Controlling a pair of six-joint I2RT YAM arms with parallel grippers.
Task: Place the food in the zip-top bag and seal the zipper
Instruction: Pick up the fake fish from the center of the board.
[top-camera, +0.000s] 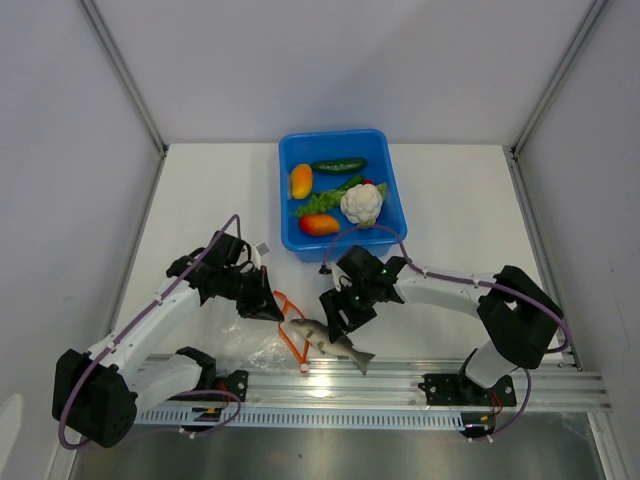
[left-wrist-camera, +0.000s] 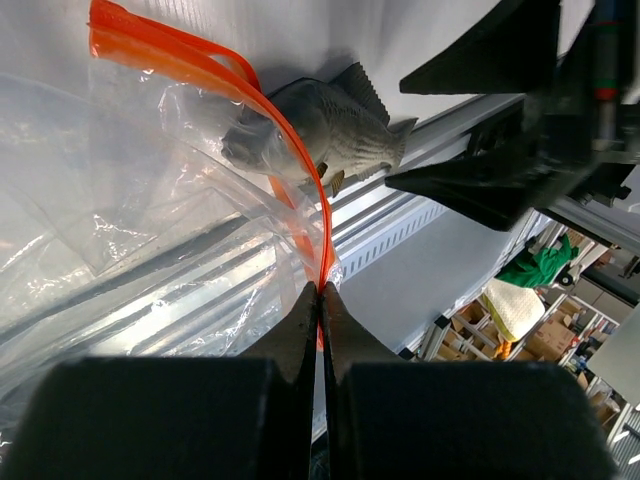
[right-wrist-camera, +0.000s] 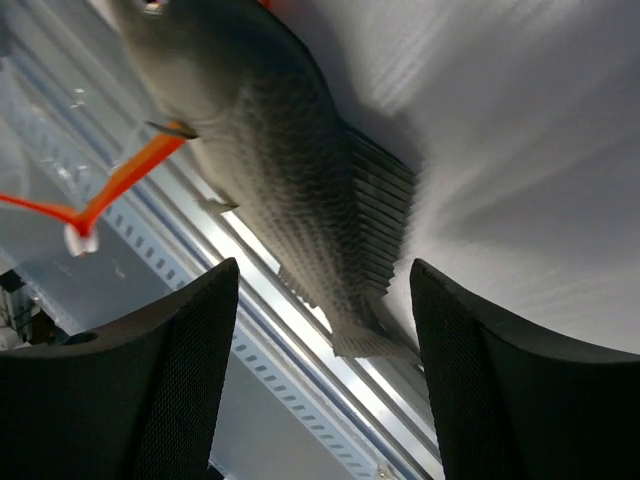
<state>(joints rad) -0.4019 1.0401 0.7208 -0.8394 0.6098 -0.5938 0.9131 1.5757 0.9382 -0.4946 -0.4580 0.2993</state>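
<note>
Left gripper is pinched fully shut on the zipper at the zip-top bag mouth edge. Right gripper is part open over the grey fish, not gripping it. Fish lies by the near rail, head at the bag mouth. The cauliflower and pepper sit in the blue tub.

the fish lies right of the bag, at its mouth, with the tub behind both.
</note>
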